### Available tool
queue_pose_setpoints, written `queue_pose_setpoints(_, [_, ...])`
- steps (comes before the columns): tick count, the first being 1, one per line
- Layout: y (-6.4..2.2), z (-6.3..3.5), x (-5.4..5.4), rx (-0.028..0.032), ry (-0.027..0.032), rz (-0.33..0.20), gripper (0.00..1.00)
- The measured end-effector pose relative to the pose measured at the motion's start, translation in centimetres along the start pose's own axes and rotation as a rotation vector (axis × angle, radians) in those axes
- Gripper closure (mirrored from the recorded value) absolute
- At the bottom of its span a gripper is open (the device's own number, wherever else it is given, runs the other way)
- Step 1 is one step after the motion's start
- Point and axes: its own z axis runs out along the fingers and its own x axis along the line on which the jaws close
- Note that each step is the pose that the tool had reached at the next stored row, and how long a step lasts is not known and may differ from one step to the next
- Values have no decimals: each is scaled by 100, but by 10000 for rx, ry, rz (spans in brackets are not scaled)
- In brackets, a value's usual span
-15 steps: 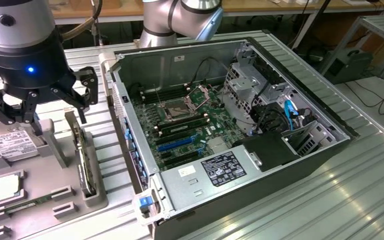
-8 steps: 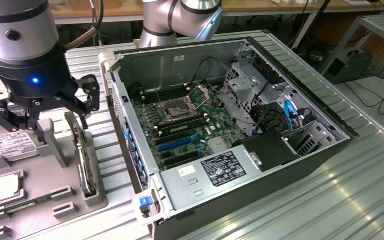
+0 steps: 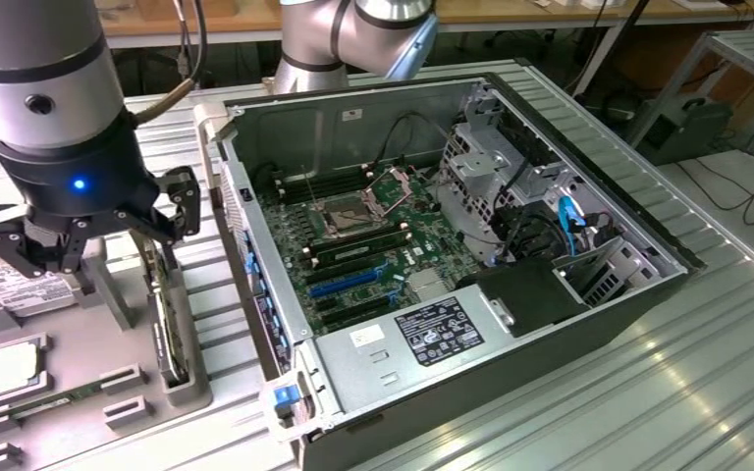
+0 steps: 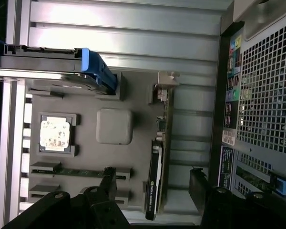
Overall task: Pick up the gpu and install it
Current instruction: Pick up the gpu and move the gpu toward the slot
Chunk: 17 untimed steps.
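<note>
The open computer case (image 3: 391, 392) is the biggest thing here. It lies on its side across the middle of the exterior view, with the green motherboard (image 3: 364, 245) facing up inside it. It rests on a ribbed metal table (image 3: 691, 392), whose bare part runs toward the lower right of that frame. The robot arm (image 3: 36, 98) comes down in the upper left of the exterior view, grey with a black wrist and a small blue light.

Under the arm, at the lower left of the exterior view, sits a grey parts tray (image 3: 89, 339), just beside the case. The gripper (image 4: 152, 171) hangs above this tray with its jaws spread wide, holding nothing. In the wrist view its two black fingers (image 4: 107, 183) stand on either side of the gpu (image 4: 157, 162), each apart from the card and not touching it.

The gpu stands on its long edge in a slot along the side of the tray nearest the case. It is a thin dark card, and its silver bracket (image 4: 166, 83) is at the end away from the fingers.

A hard drive (image 4: 38, 59) with blue rails sits at the tray's far end. The processor (image 4: 55, 134) lies flat in a square pocket. The narrow green memory stick (image 4: 76, 171) lies in its own slot near the processor.
</note>
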Motion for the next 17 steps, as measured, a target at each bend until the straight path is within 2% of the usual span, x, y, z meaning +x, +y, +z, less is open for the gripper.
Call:
queue_pose_setpoints(4, [-38,86,2,0,0,-10,28])
queue_pose_setpoints(17, [-60,323,-53,1,1,-40,28])
